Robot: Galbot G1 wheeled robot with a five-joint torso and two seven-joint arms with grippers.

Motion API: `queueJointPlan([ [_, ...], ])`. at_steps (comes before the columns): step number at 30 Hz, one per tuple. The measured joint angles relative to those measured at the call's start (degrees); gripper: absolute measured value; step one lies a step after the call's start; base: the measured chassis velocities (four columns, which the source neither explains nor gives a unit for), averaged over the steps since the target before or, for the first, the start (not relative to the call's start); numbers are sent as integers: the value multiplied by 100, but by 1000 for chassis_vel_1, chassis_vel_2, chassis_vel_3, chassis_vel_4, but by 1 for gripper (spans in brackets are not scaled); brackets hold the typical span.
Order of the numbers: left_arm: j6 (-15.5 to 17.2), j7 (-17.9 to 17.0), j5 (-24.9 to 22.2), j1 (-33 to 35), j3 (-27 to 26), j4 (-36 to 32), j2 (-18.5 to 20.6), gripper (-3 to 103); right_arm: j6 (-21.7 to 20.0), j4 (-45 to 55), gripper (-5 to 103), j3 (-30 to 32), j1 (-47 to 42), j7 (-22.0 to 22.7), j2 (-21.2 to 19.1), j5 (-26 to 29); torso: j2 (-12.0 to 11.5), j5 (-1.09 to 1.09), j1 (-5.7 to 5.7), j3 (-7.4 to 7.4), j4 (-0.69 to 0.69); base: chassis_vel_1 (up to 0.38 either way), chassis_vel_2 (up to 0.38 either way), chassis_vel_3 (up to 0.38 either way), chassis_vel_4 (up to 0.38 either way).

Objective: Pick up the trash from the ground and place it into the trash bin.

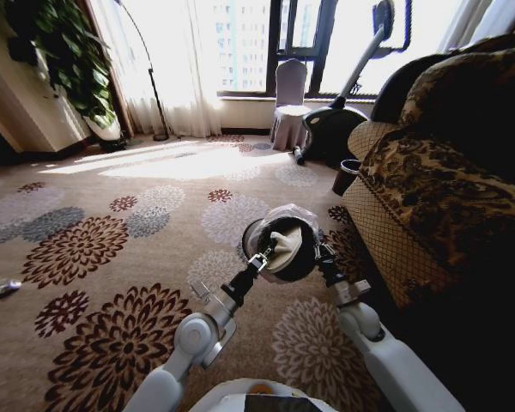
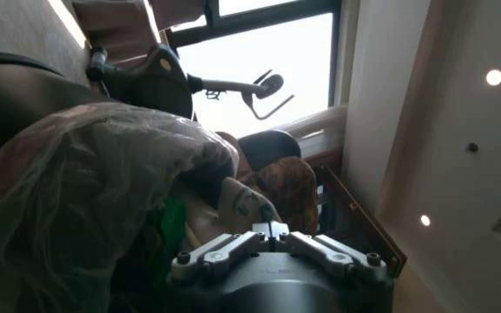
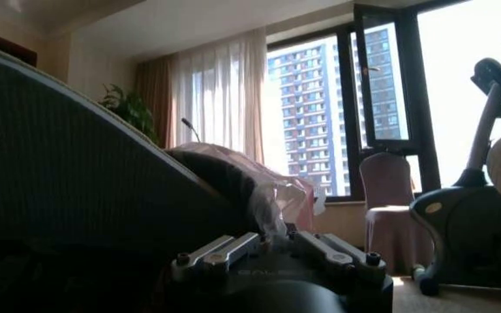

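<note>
At the far left edge of the head view, one small piece of trash point(image 1: 0, 289) lies on the flowered carpet point(image 1: 112, 249). It is cut off by the edge and too blurry to name.

In the middle, one of two trash bins point(image 1: 285, 247) is tipped so its open top faces the camera. The clear liner point(image 1: 290, 215) puffs up around its rim. Two arms reach to it. The left gripper point(image 1: 263, 256) is at the bin's left rim. In the left wrist view its jaws are pressed together on a pale scrap point(image 2: 243, 203), held at the bin's mouth. Something green point(image 2: 174, 225) shows deeper inside, but it is dark there and hard to make out.

The right gripper point(image 1: 324, 254) is at the bin's right rim. In the right wrist view the jaws are shut together.

On the right, one patterned sofa point(image 1: 438, 197) is cut off by the edge.
</note>
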Motion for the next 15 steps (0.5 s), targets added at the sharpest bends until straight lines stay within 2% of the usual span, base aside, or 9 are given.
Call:
queueJointPlan([
  [9, 30, 60, 459, 289, 44, -385, 81, 0, 32, -256, 0, 10, 241, -6, -17, -518, 0, 0, 0, 0, 1, 0, 0, 0, 0],
  [15, 19, 18, 580, 299, 88, -243, 44, 0, 173, -279, 0, 14, 290, -6, -17, -626, 0, 0, 0, 0, 1, 0, 0, 0, 0],
])
